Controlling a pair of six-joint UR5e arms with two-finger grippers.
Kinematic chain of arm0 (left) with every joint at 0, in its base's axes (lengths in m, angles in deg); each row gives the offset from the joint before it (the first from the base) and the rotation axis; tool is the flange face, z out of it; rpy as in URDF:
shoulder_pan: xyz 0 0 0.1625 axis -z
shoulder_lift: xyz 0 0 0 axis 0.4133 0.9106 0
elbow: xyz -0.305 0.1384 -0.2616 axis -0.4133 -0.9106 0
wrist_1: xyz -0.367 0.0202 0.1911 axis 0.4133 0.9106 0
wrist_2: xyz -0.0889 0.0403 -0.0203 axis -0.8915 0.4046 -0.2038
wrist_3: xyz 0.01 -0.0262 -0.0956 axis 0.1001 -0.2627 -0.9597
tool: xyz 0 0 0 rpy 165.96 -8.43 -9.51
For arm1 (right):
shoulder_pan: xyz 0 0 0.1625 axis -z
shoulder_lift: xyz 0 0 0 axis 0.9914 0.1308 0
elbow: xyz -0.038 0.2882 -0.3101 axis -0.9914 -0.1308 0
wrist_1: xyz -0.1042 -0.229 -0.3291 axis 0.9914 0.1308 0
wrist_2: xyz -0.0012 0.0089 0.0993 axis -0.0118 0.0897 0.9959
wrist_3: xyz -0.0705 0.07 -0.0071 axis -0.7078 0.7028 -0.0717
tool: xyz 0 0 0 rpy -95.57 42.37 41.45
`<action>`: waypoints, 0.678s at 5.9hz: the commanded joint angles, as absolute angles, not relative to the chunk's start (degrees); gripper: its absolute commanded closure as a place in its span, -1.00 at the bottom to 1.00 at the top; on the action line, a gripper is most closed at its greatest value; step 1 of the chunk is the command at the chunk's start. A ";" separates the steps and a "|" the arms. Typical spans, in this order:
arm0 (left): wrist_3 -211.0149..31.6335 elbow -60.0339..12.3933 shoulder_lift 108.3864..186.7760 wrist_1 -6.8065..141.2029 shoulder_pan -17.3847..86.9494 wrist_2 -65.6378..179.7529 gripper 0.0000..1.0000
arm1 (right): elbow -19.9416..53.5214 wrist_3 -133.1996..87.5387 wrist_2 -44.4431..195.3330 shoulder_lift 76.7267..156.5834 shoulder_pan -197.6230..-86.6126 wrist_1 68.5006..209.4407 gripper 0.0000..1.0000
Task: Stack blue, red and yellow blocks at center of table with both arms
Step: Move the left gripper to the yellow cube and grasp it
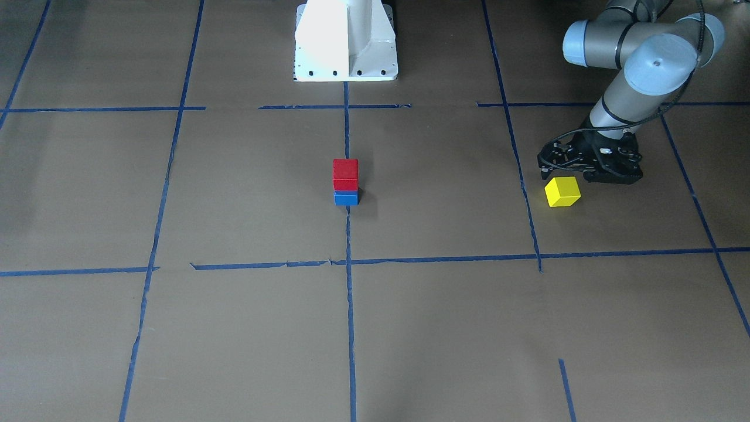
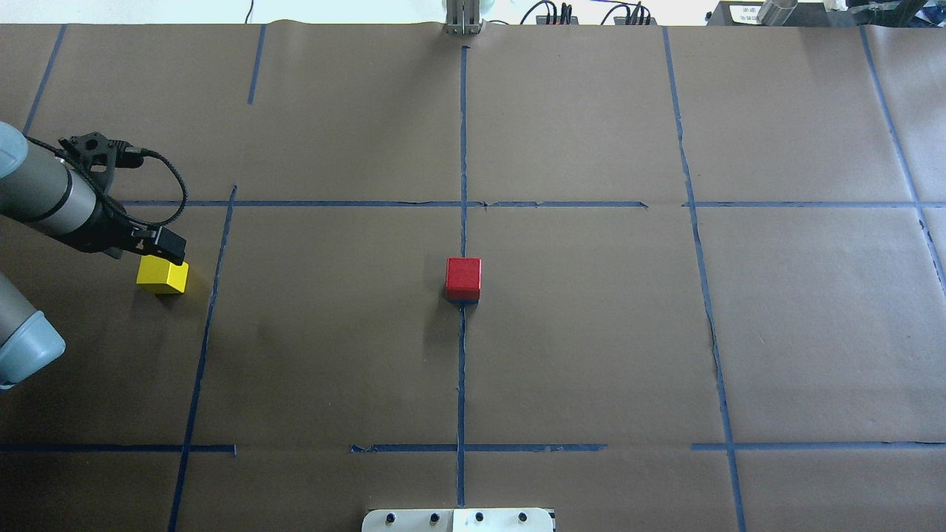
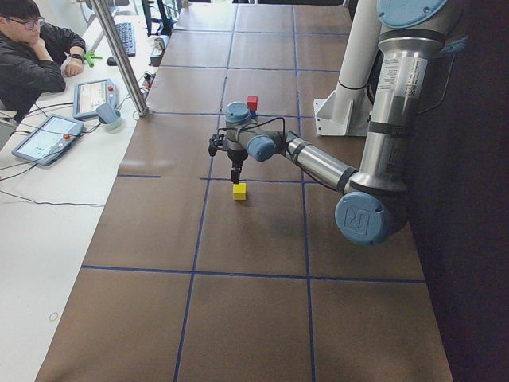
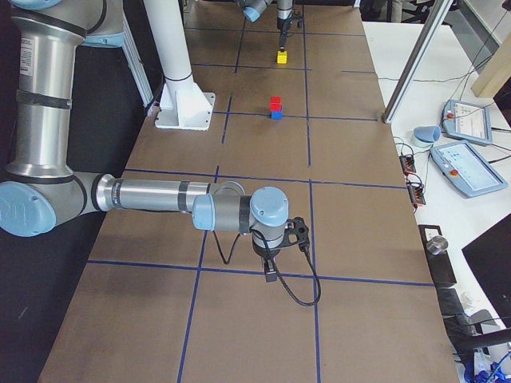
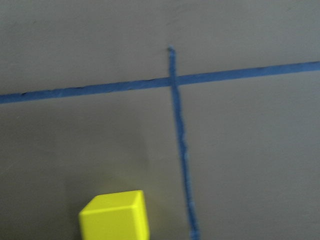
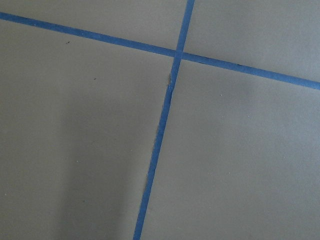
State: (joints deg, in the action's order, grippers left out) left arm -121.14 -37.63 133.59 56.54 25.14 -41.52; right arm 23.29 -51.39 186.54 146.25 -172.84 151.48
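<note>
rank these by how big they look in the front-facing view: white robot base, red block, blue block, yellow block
1. white robot base
2. yellow block and red block: yellow looks barely bigger, too close to call
3. blue block, only its front face shows under red

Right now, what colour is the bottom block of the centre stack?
Blue: the blue block sits under the red block, seen best in the exterior front-facing view.
</note>
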 commanded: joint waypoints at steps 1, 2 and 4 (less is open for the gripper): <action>-121.80 -35.17 132.82 58.32 24.98 -41.47 -0.99 | 23.29 -51.46 186.54 146.25 -172.84 151.52 -1.00; -123.46 -33.15 133.34 58.32 24.55 -41.47 -0.99 | 23.29 -51.55 186.54 146.34 -172.84 151.52 -1.00; -124.09 -29.72 135.62 59.02 24.45 -41.38 -1.00 | 23.29 -51.55 186.54 146.34 -172.84 151.52 -1.00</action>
State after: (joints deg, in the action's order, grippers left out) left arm -123.80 -31.41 134.59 58.57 24.54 -41.40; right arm 23.29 -51.54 186.54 146.33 -172.84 151.52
